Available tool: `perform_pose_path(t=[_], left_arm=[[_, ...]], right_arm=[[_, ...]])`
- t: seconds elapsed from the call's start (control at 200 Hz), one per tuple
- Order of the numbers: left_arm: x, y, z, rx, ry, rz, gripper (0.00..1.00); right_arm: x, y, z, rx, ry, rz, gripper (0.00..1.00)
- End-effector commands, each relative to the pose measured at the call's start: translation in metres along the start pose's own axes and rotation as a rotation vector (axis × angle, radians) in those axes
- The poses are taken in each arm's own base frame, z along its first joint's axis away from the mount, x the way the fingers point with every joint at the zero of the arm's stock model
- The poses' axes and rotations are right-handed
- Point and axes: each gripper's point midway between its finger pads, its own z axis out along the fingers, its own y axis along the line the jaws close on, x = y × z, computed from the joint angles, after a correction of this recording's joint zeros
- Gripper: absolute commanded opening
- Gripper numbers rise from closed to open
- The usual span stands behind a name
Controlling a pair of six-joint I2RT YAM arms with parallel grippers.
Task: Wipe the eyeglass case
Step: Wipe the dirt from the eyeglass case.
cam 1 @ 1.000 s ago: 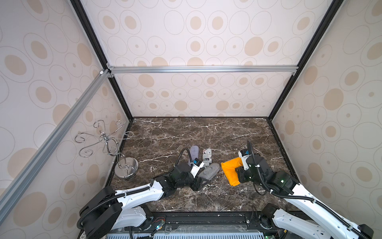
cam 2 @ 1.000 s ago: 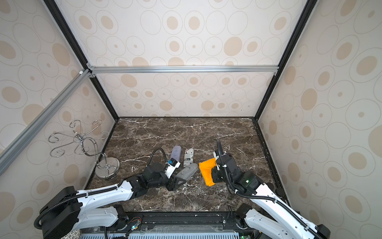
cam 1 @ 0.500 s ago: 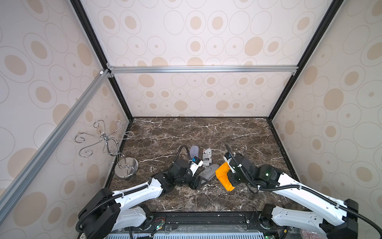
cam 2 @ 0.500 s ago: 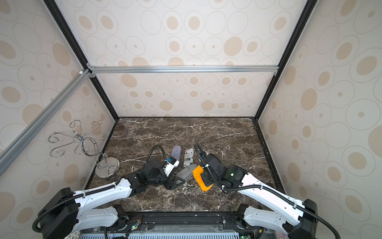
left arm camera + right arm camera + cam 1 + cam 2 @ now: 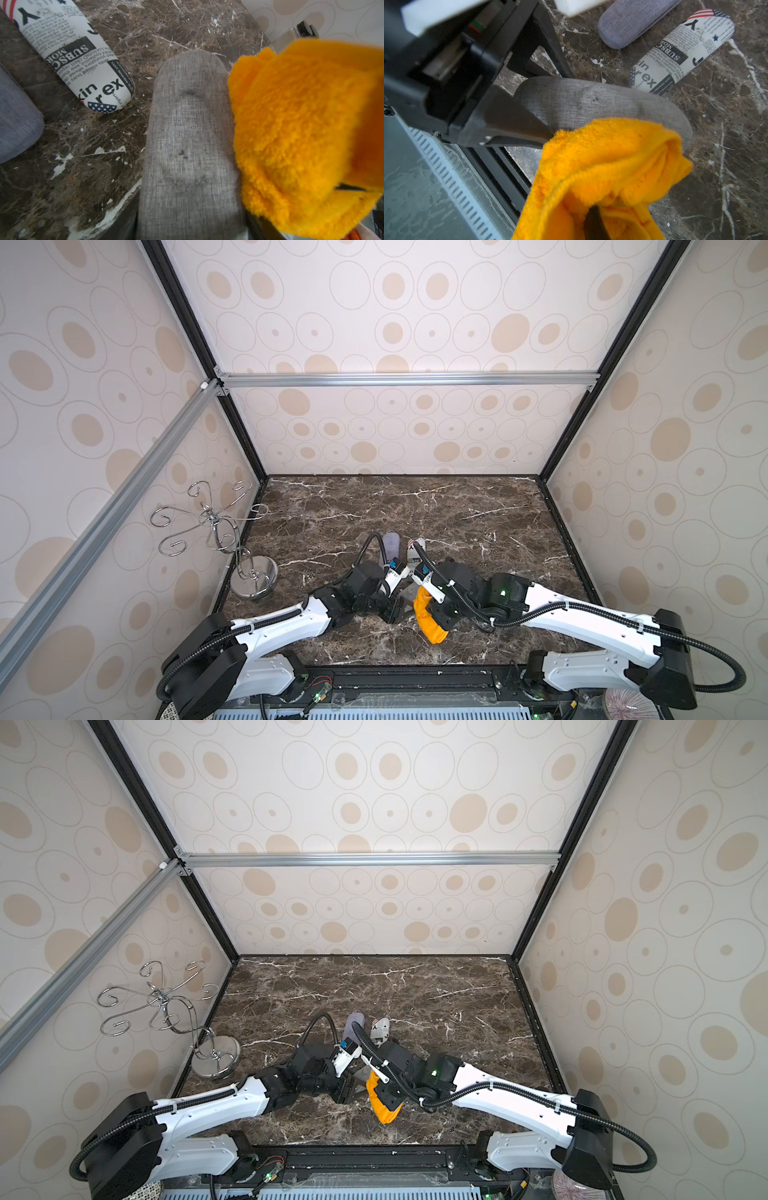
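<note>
My left gripper (image 5: pixel 392 612) is shut on one end of a grey fabric eyeglass case (image 5: pixel 191 135), holding it low over the marble near the front. The case carries dark smudges in the right wrist view (image 5: pixel 591 104). My right gripper (image 5: pixel 437 610) is shut on a bunched orange cloth (image 5: pixel 602 166). The cloth (image 5: pixel 301 135) lies against the case's long right edge and partly covers it. In both top views the cloth (image 5: pixel 384 1104) hangs just right of the case (image 5: pixel 360 1078), which the two wrists mostly hide.
A newspaper-print case (image 5: pixel 415 549) and a blue-grey case (image 5: pixel 390 547) lie side by side just behind the grippers. A chrome hook stand (image 5: pixel 253 572) stands at the left wall. The table's front rail (image 5: pixel 467 187) runs close below the held case.
My right arm has swung left with the orange cloth, from clear of the case to up against its edge. The left gripper has held the case almost still.
</note>
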Motion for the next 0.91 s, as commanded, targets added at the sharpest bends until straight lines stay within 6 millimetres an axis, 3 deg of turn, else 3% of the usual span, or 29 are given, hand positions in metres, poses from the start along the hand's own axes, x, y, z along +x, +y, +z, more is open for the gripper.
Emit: perform_pose_path(t=[0.0,0.14,0.26,0.32,0.41,0.55,0.655,0.755,0.9], left_arm=[[-0.038,-0.029,-0.01,0.081,-0.111,0.116,0.39],[-0.027,-0.038,-0.017,0.13,-0.101,0.141,0.39],[-0.03,-0.04,-0.019,0.132,-0.114,0.137,0.39],[-0.031,-0.04,-0.019,0.132,-0.118,0.137,0.39],[-0.034,-0.04,-0.018,0.13,-0.124,0.135,0.39],[-0.038,-0.043,-0.014,0.148,-0.131,0.135,0.39],[-0.039,-0.047,-0.009,0.157,-0.123,0.15,0.39],[-0.037,-0.048,-0.006,0.153,-0.105,0.158,0.39],[-0.033,-0.05,-0.008,0.163,-0.103,0.129,0.39]], right_arm=[[-0.008,-0.012,0.001,0.042,-0.053,0.044,0.0],[0.001,-0.065,-0.007,0.164,-0.063,0.194,0.0],[0.004,-0.091,-0.02,0.265,-0.066,0.226,0.0],[0.003,-0.086,-0.024,0.239,-0.055,0.196,0.0],[-0.005,-0.055,-0.022,0.089,-0.075,0.15,0.0],[-0.01,-0.015,-0.019,0.004,-0.076,0.029,0.0],[-0.013,0.005,-0.01,-0.049,-0.063,-0.004,0.0],[-0.014,-0.009,-0.006,0.032,-0.065,0.034,0.0],[-0.009,-0.058,-0.012,0.158,-0.083,0.187,0.0]])
